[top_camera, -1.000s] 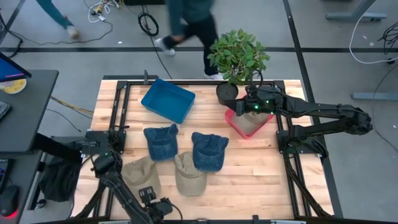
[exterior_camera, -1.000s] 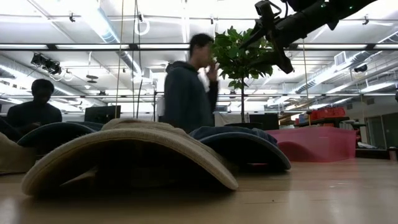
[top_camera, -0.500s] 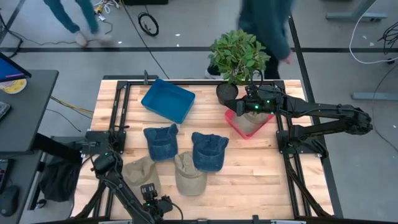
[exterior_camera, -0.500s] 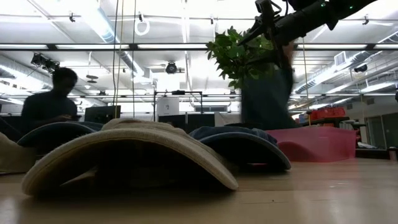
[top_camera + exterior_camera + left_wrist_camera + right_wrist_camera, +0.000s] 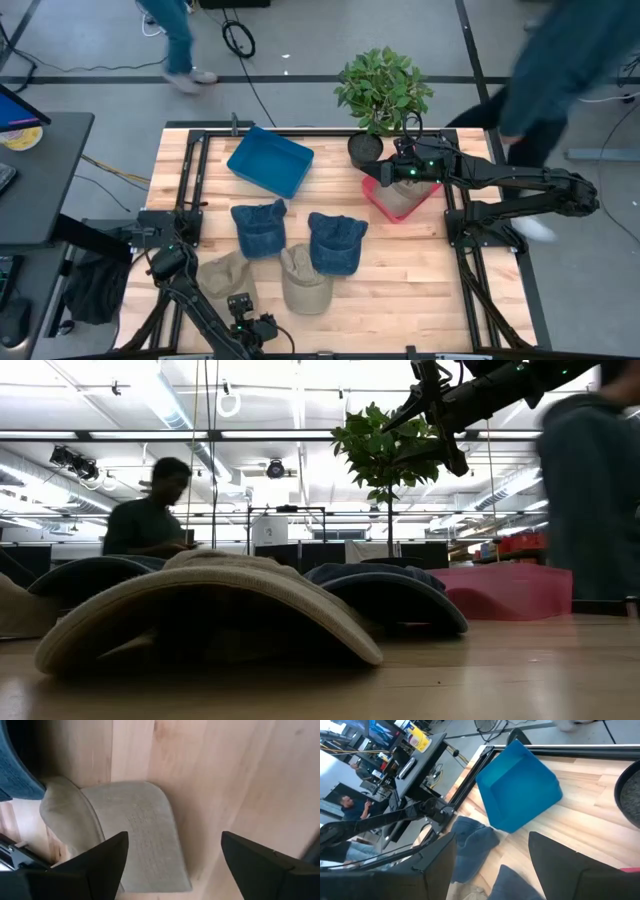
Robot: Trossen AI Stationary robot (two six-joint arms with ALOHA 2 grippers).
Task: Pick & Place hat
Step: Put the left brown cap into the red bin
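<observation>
Overall: 4 caps lie loose on the wooden table [image 5: 420, 280], and a 5th sits in a bin.
Left gripper [image 5: 243, 318]: at the near edge of the table, just beside the near-left tan cap [image 5: 224, 276]; its fingers [image 5: 102, 860] stand spread apart with nothing between them, and the wrist view looks down on a tan cap brim below.
Right gripper [image 5: 372, 172]: raised above the far right of the table beside the pink bin [image 5: 375, 198], claw released and empty; its wrist view looks across at the blue bin [image 5: 520, 785].
Tan caps: the second tan cap [image 5: 303, 281] lies just right of the first, near the front edge; in the low view it fills the foreground and hides much of the table behind it.
Denim caps: 1 blue cap [image 5: 260, 228] in the middle left, another blue cap [image 5: 336, 243] to its right, overlapping the second tan cap's crown.
Pink bin contents: a tan hat [image 5: 402, 196] rests inside, partly covered by the right arm.
Blue bin: tilted, at the far left-centre.
Plant [image 5: 383, 95]: potted, at the far edge, touching distance from the right gripper.
People: 1 walking person [image 5: 570, 70] passes beyond the far right corner; another person's legs [image 5: 178, 40] show at the far left.
Desk [image 5: 30, 170]: dark, left of the table.
</observation>
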